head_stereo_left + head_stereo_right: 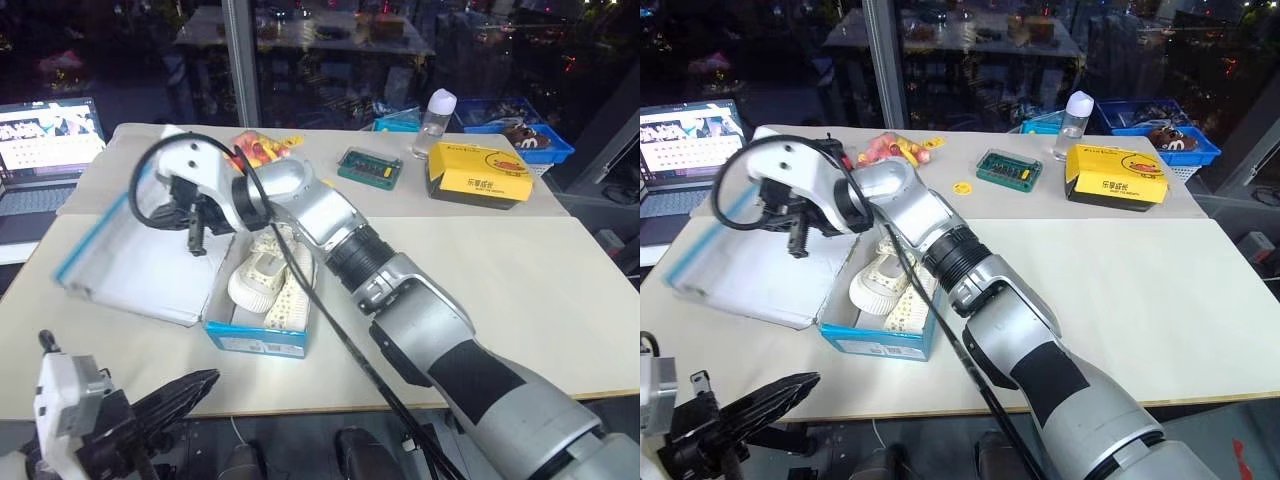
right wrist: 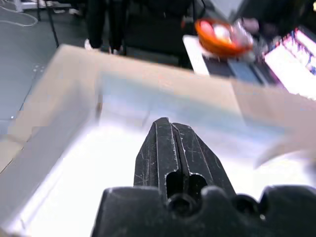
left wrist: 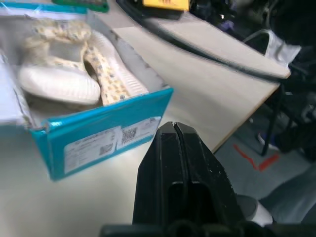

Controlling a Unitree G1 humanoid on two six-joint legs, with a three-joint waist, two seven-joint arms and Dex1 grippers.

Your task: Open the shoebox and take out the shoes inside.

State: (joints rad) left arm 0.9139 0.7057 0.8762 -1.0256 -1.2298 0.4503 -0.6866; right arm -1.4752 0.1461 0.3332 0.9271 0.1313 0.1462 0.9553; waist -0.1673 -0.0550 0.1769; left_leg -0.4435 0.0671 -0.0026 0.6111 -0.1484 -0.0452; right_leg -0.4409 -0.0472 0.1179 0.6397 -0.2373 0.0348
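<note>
Shoebox (image 1: 255, 335) in bright blue sits near the front edge of a pale tabletop (image 1: 500, 280), its long axis running from the robot toward the far side of the table, with the labelled short end facing the robot. Its lid (image 1: 140, 265) is swung open to the robot's left, white inside face up and tilted, one long edge still joined to the box. Inside lie the shoes (image 1: 268, 280), a cream-white pair side by side, their lengths following the box's long axis; the rounded toe of one points toward the labelled end.

The right gripper (image 1: 196, 238) reaches across over the open lid, its two black fingers pressed together and holding nothing. The left gripper (image 1: 180, 390) hangs low beyond the table's front edge, jaws likewise pressed together and empty, near the box's labelled end in its wrist view.

Farther back on the table are a yellow box with cartoon print (image 1: 478, 175), a green case (image 1: 370, 167), a clear bottle (image 1: 436, 122) and a blue basket (image 1: 520, 125). An open laptop (image 1: 45, 140) stands at far left. Dark glass walls rise behind the table.
</note>
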